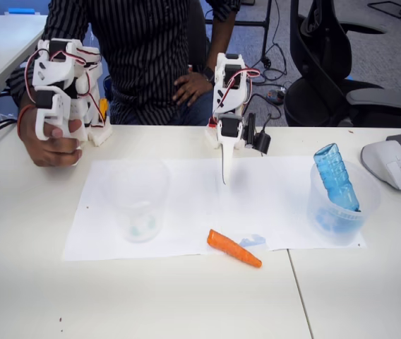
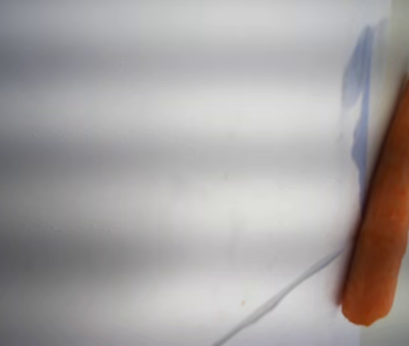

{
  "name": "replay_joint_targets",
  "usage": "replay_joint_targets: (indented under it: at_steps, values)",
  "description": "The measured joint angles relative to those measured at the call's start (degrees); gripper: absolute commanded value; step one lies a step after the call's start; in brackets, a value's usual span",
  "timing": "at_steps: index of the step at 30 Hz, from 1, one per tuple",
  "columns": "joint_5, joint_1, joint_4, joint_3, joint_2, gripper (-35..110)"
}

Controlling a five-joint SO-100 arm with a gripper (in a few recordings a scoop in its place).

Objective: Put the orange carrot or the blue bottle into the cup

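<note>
Cup upright on the white paper sheet, left part of the fixed view, holding neither toy. Frosted tub at the sheet's right end, with the blue bottle leaning inside it, base up. Gripper hanging over the sheet's middle, fingers pointing down, seemingly closed on nothing, though hard to tell. Orange carrot lying flat at the sheet's front edge, between cup and tub; seen along the right side of the wrist view.
</note>
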Motion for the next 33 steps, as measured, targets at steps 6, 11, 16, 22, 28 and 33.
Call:
replay_joint_targets:
  at_steps: [6,11,16,22,28,33]
  values:
    - [0.00,-0.09,0.00,-4.75,-7.65,19]
    - [0.00,-0.26,0.09,-15.73,-22.94,19]
    - [0.00,0.62,0.09,-28.48,-40.78,19]
    - [0.00,0.18,0.09,-40.34,-56.69,19]
    - [0.18,0.18,0.26,-49.22,-67.41,30]
    - [0.18,0.18,3.52,-56.51,-74.62,35]
